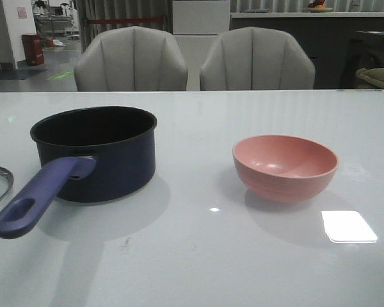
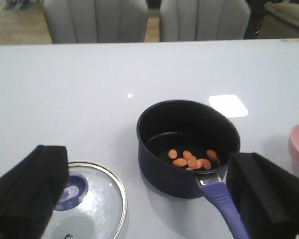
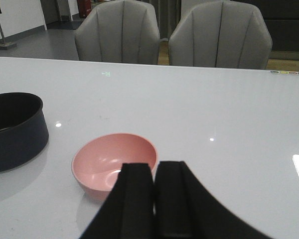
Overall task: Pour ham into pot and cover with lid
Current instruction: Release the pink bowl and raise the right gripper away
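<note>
Pot (image 1: 96, 157), dark navy with a black interior, is shown upright on the pale worktop (image 1: 198, 256), left of centre in the front view, its long lighter-blue handle (image 1: 41, 195) directed toward the robot. Two grey chairs (image 1: 131, 61) are seen beyond the far edge of the worktop. The lid (image 2: 84, 201), clear glass with a steel rim and a blue knob, is laid flat on the worktop just beside the pot on the robot's left, apart from it; only its rim is caught at the front view's left edge. The pink bowl (image 1: 285, 166) is set upright and empty, well to the right of the pot. The left gripper (image 2: 149, 199) is held above lid and pot with its fingers (image 2: 27, 194) spread wide, nothing between them; the right gripper (image 3: 154, 204) is held near the bowl with its fingers pressed together, empty. The ham (image 2: 192, 160), a small cluster of orange-pink slices, is seen on the pot floor, so pouring is judged complete and covering remains. Risk is judged as follows: the knob could be gripped off-centre, letting the lid tilt or slip; the steel rim could be caught on the pot wall or handle, nudging the pot; the lid could be seated askew.
</note>
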{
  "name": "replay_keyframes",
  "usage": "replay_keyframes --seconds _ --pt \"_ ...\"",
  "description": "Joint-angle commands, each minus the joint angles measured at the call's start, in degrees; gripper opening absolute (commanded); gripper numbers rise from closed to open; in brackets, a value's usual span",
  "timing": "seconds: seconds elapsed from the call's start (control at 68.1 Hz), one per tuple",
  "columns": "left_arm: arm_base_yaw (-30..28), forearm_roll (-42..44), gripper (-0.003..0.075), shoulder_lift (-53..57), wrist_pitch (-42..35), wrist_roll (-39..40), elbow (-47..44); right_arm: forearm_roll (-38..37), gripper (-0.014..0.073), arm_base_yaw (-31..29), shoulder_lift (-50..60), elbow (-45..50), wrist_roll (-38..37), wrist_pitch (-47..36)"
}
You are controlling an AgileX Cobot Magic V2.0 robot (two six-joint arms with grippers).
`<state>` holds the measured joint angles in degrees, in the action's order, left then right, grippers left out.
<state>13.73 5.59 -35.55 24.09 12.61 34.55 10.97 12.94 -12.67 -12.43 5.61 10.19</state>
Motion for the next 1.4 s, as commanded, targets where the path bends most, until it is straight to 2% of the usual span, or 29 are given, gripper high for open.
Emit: replay_keyframes --seconds 0.0,0.176,0.309,0.544,0.749,0.926,1.058,1.381 --pt "-2.9 0.4 0.0691 -6.7 -3.3 2.4 4.5 -0.1 0.0151 0.0 -0.3 -1.6 0.7 -5.2" --pt "-11.1 -0.7 0.0691 -18.4 4.0 3.2 10.8 -0.1 0.0151 0.0 -0.3 -1.6 0.7 -5.1" --pt "-14.3 -0.7 0.0691 -27.8 9.3 3.2 15.1 -0.1 0.0151 0.0 -0.3 -1.6 0.7 -5.1" --pt "-14.4 -0.9 0.0691 -42.5 15.9 3.0 23.1 -0.1 0.0151 0.0 -0.3 -1.6 0.7 -5.1" --pt "-14.4 -2.5 0.0691 -54.0 25.4 0.3 31.5 -0.1 0.0151 0.0 -0.3 -1.6 0.7 -5.1" --pt "-15.7 -5.1 0.0691 -59.1 30.0 -0.2 36.2 -0.1 0.0151 0.0 -0.3 -1.6 0.7 -5.1" --pt "-17.0 -12.0 0.0691 -62.5 32.5 -5.9 39.6 -0.1 0.0151 0.0 -0.3 -1.6 0.7 -5.1" --pt "-17.0 -9.4 0.0691 -67.2 35.1 -5.9 44.7 -0.1 0.0151 0.0 -0.3 -1.6 0.7 -5.1"
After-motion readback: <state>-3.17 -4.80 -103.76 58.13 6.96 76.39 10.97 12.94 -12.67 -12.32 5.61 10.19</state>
